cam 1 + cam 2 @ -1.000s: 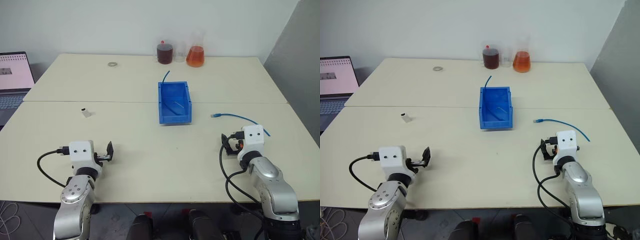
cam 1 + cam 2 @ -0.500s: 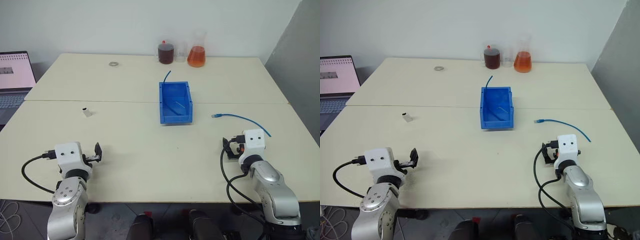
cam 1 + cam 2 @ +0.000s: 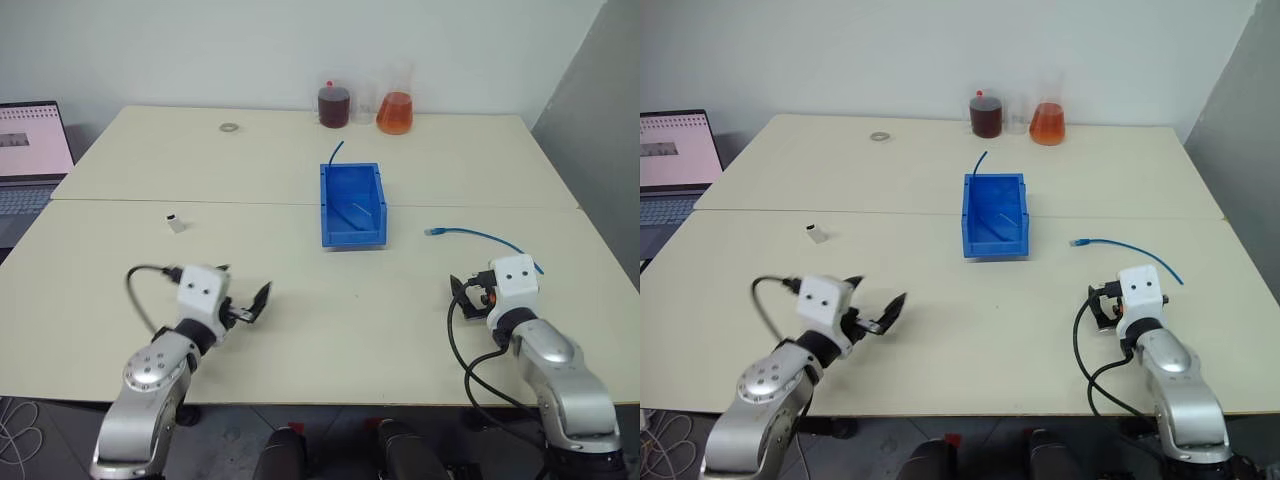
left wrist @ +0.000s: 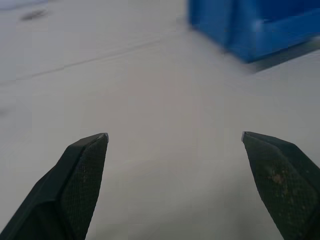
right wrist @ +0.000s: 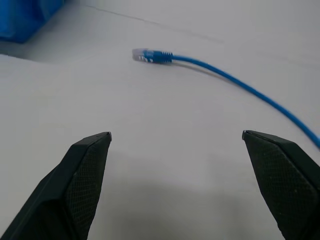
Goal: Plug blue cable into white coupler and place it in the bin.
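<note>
While both grippers stay spread empty, left has swung toward the bin, off the coupler; cable untouched.

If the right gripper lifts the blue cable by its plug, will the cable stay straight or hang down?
The blue cable is thin and lies in a loose curve, so it will probably droop and trail. It looks light. The open right gripper should probably pinch its plug, the stiffest part.
</note>
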`<state>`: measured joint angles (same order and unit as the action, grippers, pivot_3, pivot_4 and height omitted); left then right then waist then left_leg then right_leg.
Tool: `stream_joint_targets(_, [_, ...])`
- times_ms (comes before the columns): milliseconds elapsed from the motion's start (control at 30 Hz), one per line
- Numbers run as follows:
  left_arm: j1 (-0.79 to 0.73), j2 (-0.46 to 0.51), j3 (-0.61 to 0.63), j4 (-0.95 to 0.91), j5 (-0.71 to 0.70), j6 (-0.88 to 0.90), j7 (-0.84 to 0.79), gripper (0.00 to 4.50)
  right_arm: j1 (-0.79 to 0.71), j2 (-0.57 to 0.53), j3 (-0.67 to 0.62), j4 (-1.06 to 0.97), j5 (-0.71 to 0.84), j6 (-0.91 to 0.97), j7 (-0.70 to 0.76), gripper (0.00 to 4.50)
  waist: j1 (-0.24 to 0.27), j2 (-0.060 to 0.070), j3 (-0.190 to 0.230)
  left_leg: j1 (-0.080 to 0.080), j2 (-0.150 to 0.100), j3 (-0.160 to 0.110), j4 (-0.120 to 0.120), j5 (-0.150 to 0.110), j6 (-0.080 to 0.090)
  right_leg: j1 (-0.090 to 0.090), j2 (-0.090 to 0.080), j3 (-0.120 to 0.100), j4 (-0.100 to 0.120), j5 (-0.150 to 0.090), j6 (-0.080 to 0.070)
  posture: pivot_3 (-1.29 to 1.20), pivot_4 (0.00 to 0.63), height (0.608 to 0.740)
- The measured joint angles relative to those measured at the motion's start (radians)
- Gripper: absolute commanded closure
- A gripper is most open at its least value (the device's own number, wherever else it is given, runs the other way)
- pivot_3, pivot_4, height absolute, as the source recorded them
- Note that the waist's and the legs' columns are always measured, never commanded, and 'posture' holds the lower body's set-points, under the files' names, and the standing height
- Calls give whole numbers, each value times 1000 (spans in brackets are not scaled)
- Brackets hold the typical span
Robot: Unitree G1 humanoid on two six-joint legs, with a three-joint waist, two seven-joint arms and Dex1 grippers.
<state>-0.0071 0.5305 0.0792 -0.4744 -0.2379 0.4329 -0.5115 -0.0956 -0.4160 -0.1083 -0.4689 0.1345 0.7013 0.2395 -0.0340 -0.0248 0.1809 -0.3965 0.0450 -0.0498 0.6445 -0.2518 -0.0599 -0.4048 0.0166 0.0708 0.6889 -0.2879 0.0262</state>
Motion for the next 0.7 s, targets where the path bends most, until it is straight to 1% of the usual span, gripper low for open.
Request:
stream_joint_targets(67, [-64,44,-44,2,-30,-6,-99,0,-35,-72,-3,17,25,1,81,34,0,1,0,-1,0,0,0,0,0,0,0,0,-1,0,0,0,150,740])
stream_joint_targets(100, [-82,48,-55,3,-39,-4,-124,0,-48,-91,-5,25,29,-2,102,34,0,1,0,-1,0,0,0,0,0,0,0,0,-1,0,0,0,150,740])
stream_joint_targets(167, [-181,68,-110,35,-66,-5,-223,0,-121,-168,-3,114,51,-35,210,34,0,0,1,-1,0,0,1,0,0,0,0,0,-2,1,0,0,150,740])
stream_joint_targets(200, [-248,70,-146,71,-68,-6,-269,0,-180,-218,16,195,55,-68,279,34,1,1,2,-1,-1,1,2,0,0,1,0,0,-2,2,1,0,150,740])
stream_joint_targets(233, [-330,60,-183,123,-69,-9,-312,0,-281,-262,41,323,55,-114,364,34,0,3,4,-1,-2,2,2,1,2,1,0,0,-5,4,5,0,150,740])
stream_joint_targets(267, [-394,36,-208,163,-69,-10,-333,0,-368,-286,52,420,53,-147,420,34,-1,4,5,-2,-2,3,0,4,6,1,0,1,-9,7,6,0,150,740])
stream_joint_targets(300, [-415,24,-221,174,-69,-24,-347,0,-424,-296,57,482,49,-191,461,34,-5,5,4,-2,-2,3,-1,4,7,1,0,2,-9,7,6,0,150,740])
stream_joint_targets(333, [-438,6,-243,220,-64,-39,-366,0,-530,-301,99,641,32,-278,530,34,-14,4,4,0,-1,4,1,4,7,3,0,2,-9,8,3,0,150,740])
stream_joint_targets(400, [-451,-27,-291,269,-48,-62,-380,0,-659,-303,149,876,-12,-394,615,34,-21,4,4,-2,-1,4,-1,4,7,0,0,2,-8,9,-1,0,150,740])
stream_joint_targets(467, [-453,-51,-322,310,-25,-72,-379,0,-762,-281,200,1113,-59,-504,693,34,-23,4,4,-4,-1,4,-2,4,7,-1,0,2,-8,9,-2,0,150,740])
stream_joint_targets(533, [-454,-64,-330,324,-11,-77,-370,0,-840,-247,235,1308,-90,-585,759,34,-24,4,4,-4,0,5,-2,4,7,-1,-1,1,-8,8,-3,0,150,740])
stream_joint_targets(600, [-450,-66,-334,319,-2,-84,-363,0,-887,-235,260,1423,-121,-635,795,34,-23,5,5,-4,-1,7,-3,3,7,-2,-3,1,-9,8,-4,0,150,740])
stream_joint_targets(700, [-395,-64,-334,275,4,-78,-343,0,-970,-225,289,1606,-179,-705,829,34,-22,5,5,-4,-1,9,-3,3,7,-2,-4,2,-9,8,-4,0,150,740])
